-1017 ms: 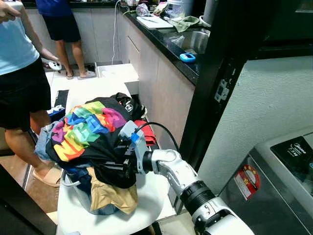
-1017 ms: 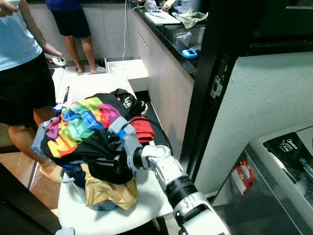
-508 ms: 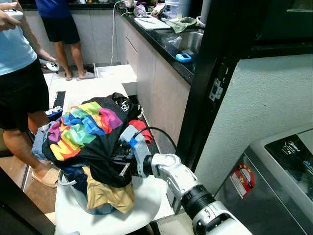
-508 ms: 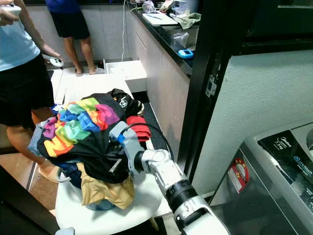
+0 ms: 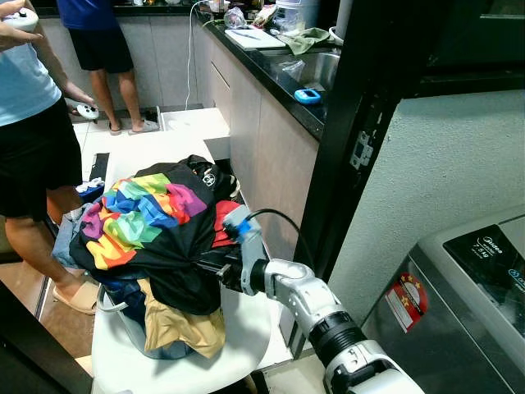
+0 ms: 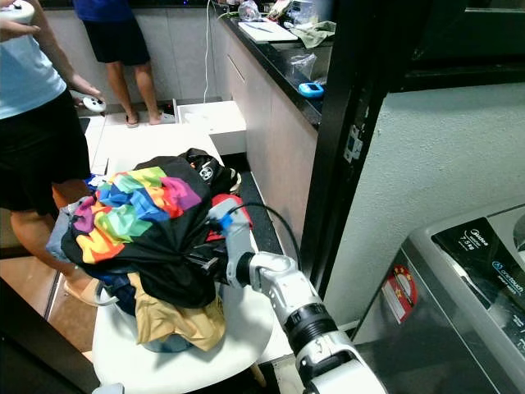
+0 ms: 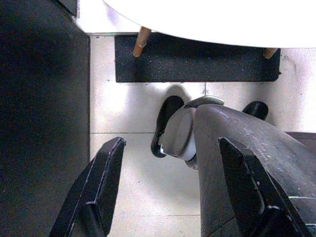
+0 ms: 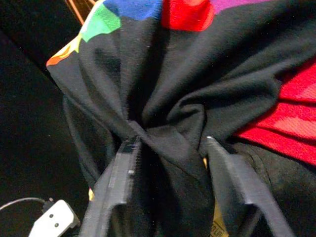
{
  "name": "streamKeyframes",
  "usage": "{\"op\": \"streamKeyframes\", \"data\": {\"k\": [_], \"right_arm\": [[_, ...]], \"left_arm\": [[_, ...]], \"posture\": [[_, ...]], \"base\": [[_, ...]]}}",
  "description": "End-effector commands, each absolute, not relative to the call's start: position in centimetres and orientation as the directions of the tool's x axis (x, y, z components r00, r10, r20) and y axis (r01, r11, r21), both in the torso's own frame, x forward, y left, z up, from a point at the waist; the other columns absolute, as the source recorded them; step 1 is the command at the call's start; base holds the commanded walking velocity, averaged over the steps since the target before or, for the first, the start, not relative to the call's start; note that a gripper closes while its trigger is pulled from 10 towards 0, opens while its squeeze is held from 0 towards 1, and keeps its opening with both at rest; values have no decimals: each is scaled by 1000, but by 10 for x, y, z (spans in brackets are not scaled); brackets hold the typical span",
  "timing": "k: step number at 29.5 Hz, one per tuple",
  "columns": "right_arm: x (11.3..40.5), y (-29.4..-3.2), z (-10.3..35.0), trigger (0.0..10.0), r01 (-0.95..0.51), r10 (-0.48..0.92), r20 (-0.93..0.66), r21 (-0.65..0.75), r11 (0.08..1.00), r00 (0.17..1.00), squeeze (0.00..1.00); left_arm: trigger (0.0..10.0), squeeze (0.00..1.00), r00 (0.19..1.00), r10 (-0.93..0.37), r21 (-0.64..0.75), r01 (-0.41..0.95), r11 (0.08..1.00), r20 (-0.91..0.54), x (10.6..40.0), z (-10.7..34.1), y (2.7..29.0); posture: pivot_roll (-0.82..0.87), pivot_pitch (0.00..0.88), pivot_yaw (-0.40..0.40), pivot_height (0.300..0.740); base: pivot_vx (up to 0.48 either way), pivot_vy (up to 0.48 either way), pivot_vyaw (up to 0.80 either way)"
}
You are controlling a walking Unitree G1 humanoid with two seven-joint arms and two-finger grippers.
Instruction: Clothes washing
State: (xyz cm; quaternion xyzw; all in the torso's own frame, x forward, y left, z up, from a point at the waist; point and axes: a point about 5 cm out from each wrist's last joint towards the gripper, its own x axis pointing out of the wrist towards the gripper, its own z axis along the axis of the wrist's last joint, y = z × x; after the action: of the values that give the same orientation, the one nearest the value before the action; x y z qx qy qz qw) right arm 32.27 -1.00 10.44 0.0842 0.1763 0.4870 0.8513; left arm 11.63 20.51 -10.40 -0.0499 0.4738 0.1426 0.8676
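My right gripper point(image 5: 209, 267) is open around a bunched fold of the black shirt point(image 5: 156, 226), the one with the rainbow print; in the right wrist view the cloth gathers into a knot between my two fingers point(image 8: 126, 168), which stand apart and do not pinch it. The shirt lies on top of a heap of clothes in a basket point(image 5: 123, 316). A tan garment point(image 5: 184, 324) hangs out of the heap below my gripper, and a red garment point(image 5: 221, 222) lies in the heap just beside my wrist, on the counter side.

The basket stands on a white stool point(image 5: 238, 332). A washing machine point(image 5: 459, 304) is well apart from the basket, to my right, beyond a grey wall. The kitchen counter point(image 5: 279, 74) runs behind the basket, with a sink and a small blue thing on it.

One person in a light blue top point(image 5: 29, 123) stands just beside the basket on my left. Another person point(image 5: 102, 49) stands farther off, by the counter's far end.

My left gripper point(image 7: 168, 192) hangs over the tiled floor point(image 7: 138, 108) with its fingers spread wide and nothing between them.
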Motion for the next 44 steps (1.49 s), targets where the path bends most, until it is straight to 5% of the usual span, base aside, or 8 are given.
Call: {"op": "streamKeyframes", "data": {"k": [1, 15, 16, 18, 19, 30, 34, 44], "right_arm": [[314, 12, 108, 10000, -808, 883, -186, 357, 468, 430, 1000], [286, 27, 100, 10000, -794, 915, -179, 456, 402, 361, 1000], [285, 28, 102, 10000, -788, 918, -156, 473, 394, 365, 588], [284, 30, 104, 10000, -784, 919, -141, 485, 388, 368, 588], [279, 33, 105, 10000, -785, 930, -103, 508, 354, 353, 0], [273, 34, 99, 10000, -825, 918, -81, 414, 385, 388, 0], [289, 24, 120, 10000, -770, 824, 111, 442, 459, 555, 0], [316, 3, 133, 10000, -655, 658, 142, 381, 653, 739, 0]], "left_arm": [[10000, 0, 482, 163, 35, -264, 964, -861, 106, -108, 197], [10000, 0, 450, 156, 40, -258, 965, -879, 86, -113, 195], [10000, 0, 446, 157, 43, -256, 966, -881, 84, -113, 196], [10000, 0, 444, 158, 45, -254, 966, -882, 82, -114, 196], [10000, 0, 445, 162, 50, -253, 966, -881, 81, -113, 199], [10000, 0, 481, 174, 55, -251, 966, -860, 92, -109, 207], [10000, 0, 494, 174, 55, -246, 968, -852, 94, -109, 206], [10000, 0, 501, 176, 56, -244, 968, -847, 94, -108, 206]], "posture": [[169, 0, -61, 740], [172, 0, -60, 740], [170, 0, -52, 740], [170, 0, -52, 740], [172, 8, -39, 740], [175, 8, -31, 740], [177, 5, -29, 740], [182, 7, -27, 740]], "base": [[0, 0, 0], [0, 0, 0], [0, 0, 0], [0, 0, 0], [0, 0, 0], [0, 0, 0], [0, 0, 0], [0, 0, 0]]}}
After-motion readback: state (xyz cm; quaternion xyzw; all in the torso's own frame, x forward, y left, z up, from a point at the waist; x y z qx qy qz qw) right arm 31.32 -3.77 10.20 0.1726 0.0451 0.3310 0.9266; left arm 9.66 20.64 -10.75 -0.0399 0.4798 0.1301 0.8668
